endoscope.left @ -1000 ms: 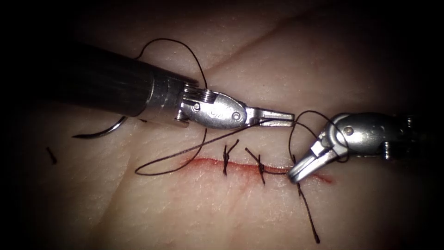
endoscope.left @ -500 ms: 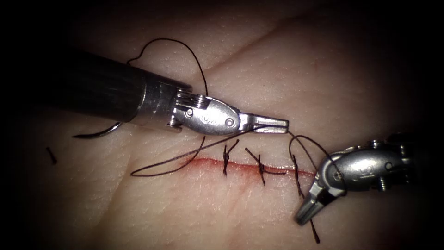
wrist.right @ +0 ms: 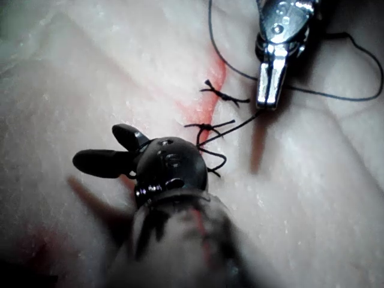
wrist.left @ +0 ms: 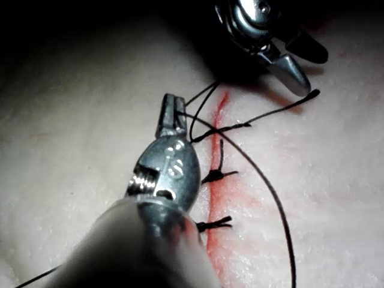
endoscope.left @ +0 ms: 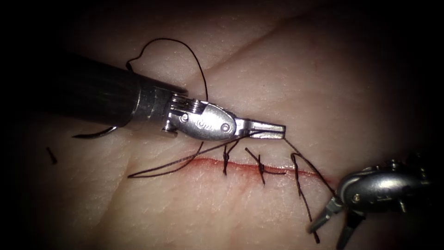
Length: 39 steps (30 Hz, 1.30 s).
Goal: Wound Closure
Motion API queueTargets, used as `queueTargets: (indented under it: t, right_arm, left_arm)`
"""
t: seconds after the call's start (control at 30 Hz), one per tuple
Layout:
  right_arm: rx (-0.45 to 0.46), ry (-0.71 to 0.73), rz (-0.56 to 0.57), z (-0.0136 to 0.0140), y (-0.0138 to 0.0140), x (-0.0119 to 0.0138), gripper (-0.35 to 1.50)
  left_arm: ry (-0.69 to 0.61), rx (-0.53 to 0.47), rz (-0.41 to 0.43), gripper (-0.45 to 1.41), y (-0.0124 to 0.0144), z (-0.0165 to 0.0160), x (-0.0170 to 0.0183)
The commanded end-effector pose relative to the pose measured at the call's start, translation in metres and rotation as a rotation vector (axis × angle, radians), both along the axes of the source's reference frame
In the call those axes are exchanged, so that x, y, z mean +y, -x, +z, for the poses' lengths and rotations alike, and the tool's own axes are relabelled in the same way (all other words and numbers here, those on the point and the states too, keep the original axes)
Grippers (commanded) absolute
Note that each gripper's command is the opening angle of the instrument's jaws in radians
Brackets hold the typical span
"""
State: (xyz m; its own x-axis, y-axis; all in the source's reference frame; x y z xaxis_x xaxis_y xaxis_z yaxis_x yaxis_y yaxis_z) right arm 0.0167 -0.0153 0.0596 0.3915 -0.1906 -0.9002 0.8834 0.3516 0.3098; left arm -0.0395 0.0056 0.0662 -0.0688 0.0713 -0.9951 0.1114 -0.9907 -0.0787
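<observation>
Endoscope view: your left tool [endoscope.left: 270, 131] is clamped on the thread [endoscope.left: 305, 159] above the cut [endoscope.left: 240, 166], your right tool [endoscope.left: 334, 225] gapes empty at the cut's right end, and the needle [endoscope.left: 92, 134] lies free on the tissue [endoscope.left: 194, 213], far left.

Left wrist view: the thread is limp, thin and probably slippery, so grip it squarely between the jaws.

Right wrist view: the stiff needle is best taken mid-curve; the right jaws stand apart.

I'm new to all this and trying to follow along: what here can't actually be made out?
- Curved steel needle, endoscope view: its upper part lies behind the left tool's dark shaft.
- Dark thread: a stretch of it passes behind that tool's metal wrist.
- Red cut: its right end fades into shadow near the right tool.
</observation>
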Motion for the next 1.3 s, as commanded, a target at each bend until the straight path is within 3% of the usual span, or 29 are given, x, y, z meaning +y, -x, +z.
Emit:
queueTargets:
  t: [0.03, 0.33, 0.6, 0.73, 0.77, 0.8, 1.17, 1.3]
  right_arm:
    - [-0.001, 0.005, -0.003, 0.0009, -0.0007, -0.0006, 0.68]
    - [-0.013, 0.042, 0.002, 0.003, -0.0015, -0.0017, 0.69]
    - [-0.034, 0.08, -0.03, 0.0043, -0.0012, -0.0025, 0.59]
    - [-0.04, 0.086, -0.035, 0.0047, -0.001, -0.0022, 0.26]
    - [-0.05, 0.09, -0.039, 0.0048, -0.001, -0.0021, 0.07]
    - [-0.053, 0.094, -0.043, 0.0049, -0.0011, -0.0021, -0.35]
    - [-0.05, 0.078, -0.024, 0.0044, -0.0018, -0.0012, -0.35]
    - [-0.039, 0.056, 0.001, 0.0036, -0.0024, -0.0006, -0.35]
  left_arm:
    - [0.0, 0.0, 0.0, -0.45, 0.0005, 0.0005, -0.0002]
    - [-0.004, 0.0, 0.003, -0.45, 0.0003, 0.0003, -0.0006]
    - [-0.003, -0.001, 0.005, -0.45, 0.0001, 0.0001, -0.001]
    - [-0.003, 0.002, 0.004, -0.45, 0.0, -0.0001, -0.0012]
    - [-0.003, 0.002, 0.005, -0.45, -0.0001, -0.0001, -0.0012]
    - [-0.003, 0.002, 0.005, -0.45, -0.0001, -0.0002, -0.0012]
    - [-0.001, 0.003, 0.004, -0.45, 0.0003, -0.0009, -0.0019]
    - [0.011, 0.004, 0.012, -0.45, 0.0005, -0.0017, -0.0042]
